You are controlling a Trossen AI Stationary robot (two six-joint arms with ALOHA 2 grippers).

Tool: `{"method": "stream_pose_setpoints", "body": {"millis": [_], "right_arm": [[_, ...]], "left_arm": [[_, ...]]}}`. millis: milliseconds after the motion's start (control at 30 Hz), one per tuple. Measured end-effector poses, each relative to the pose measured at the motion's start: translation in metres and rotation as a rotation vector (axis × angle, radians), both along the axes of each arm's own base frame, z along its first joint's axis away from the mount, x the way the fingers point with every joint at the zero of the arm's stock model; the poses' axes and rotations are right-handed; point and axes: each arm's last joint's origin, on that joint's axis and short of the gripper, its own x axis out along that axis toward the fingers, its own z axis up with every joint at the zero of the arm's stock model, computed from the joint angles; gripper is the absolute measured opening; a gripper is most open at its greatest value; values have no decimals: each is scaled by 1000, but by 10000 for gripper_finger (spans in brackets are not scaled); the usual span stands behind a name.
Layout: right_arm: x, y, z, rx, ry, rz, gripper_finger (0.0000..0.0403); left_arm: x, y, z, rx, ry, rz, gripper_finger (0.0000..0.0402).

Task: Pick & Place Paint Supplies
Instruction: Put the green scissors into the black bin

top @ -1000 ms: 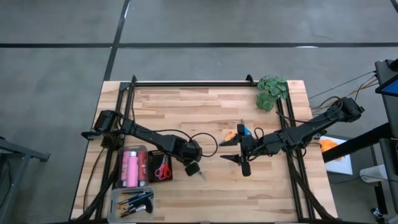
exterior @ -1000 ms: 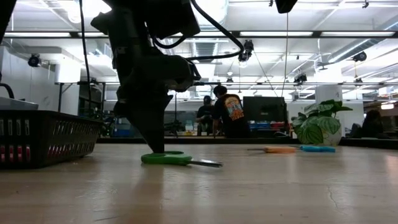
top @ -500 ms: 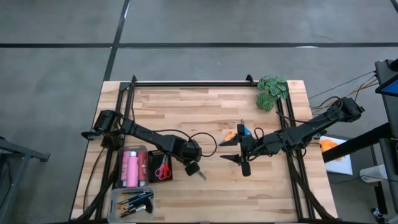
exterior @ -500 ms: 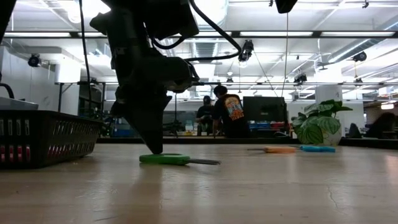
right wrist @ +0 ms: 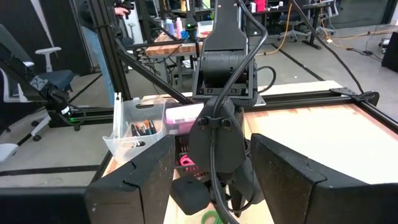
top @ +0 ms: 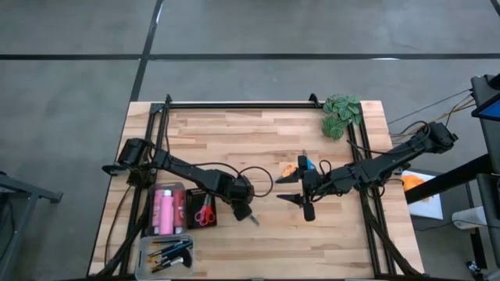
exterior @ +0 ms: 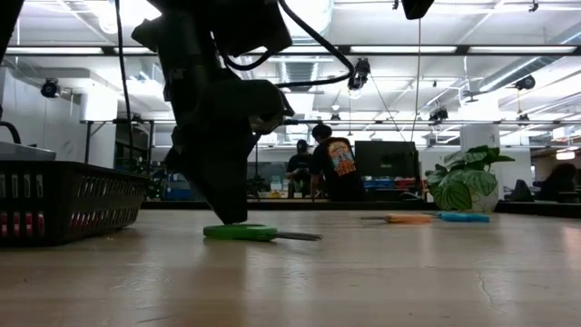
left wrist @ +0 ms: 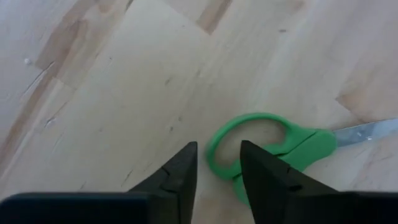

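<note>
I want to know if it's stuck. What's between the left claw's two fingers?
In the left wrist view, the left claw stands open with the green scissors handle loop's edge between its fingers, on the wooden table.

My left arm reaches from the table's [top: 258, 148] left edge toward its middle, wrist bent down, and my left gripper [left wrist: 218, 163] points steeply at the tabletop, its fingers [left wrist: 181, 171] parted a little with a narrow gap between them. My right arm comes in from the table's right edge, held high over the middle, and my right gripper [right wrist: 209, 171] faces the left arm with its fingers spread wide, holding nothing.
</note>
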Motion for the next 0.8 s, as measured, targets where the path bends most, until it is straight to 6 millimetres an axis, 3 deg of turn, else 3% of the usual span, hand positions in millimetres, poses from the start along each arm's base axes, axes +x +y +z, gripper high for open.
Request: {"method": "stream_pose_setpoints", "body": {"millis": [167, 633, 800], "right_arm": [[0, 0, 0, 0, 0, 0, 209], [0, 0, 0, 0, 0, 0, 209], [0, 0, 0, 0, 0, 0, 209]], "left_arm": [[4, -2, 3, 12, -33, -56, 136], [7, -4, 3, 196, -91, -492, 136], [7, -3, 3, 159, -100, -606, 136]]}}
